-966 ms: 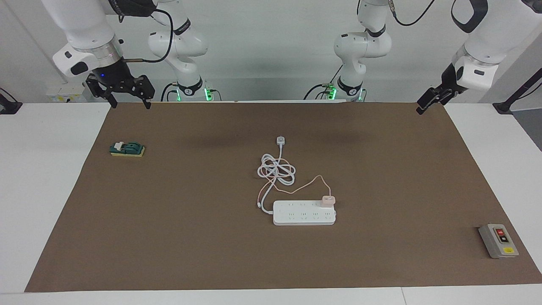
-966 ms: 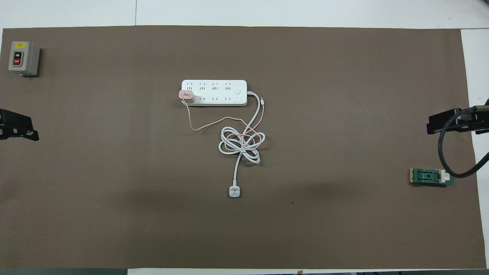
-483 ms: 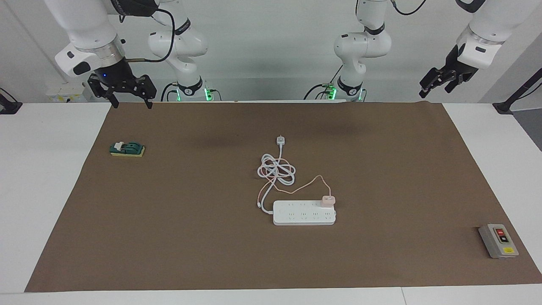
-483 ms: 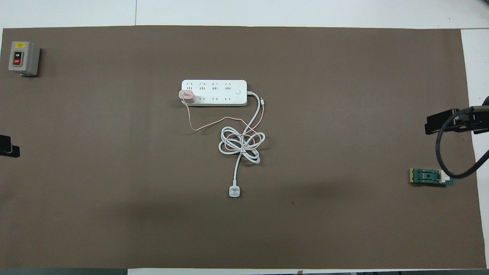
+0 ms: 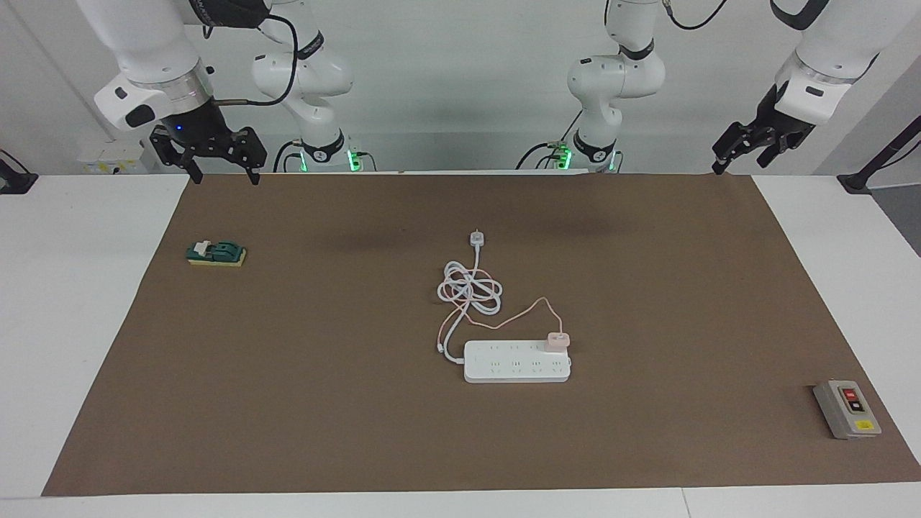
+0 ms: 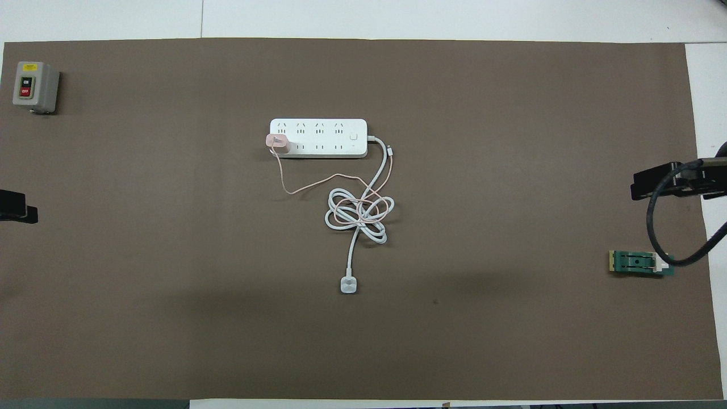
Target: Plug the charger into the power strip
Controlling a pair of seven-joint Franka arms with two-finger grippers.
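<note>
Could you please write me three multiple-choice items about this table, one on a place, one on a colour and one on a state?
1. Where does the charger sit?
A. on the power strip's end toward the left arm
B. beside the grey switch box
C. on the green block

2. What colour is the charger's thin cable?
A. black
B. pink
C. green

3. How do the two grippers stand?
A. both grip the strip
B. one holds the charger
C. both raised, jaws open, holding nothing

Answers: 1 A, it stands on the strip's end sockets; 2 B, it matches the pink cube; 3 C, the left gripper and the right gripper hang by the middle of the mat's left and right sides.
</note>
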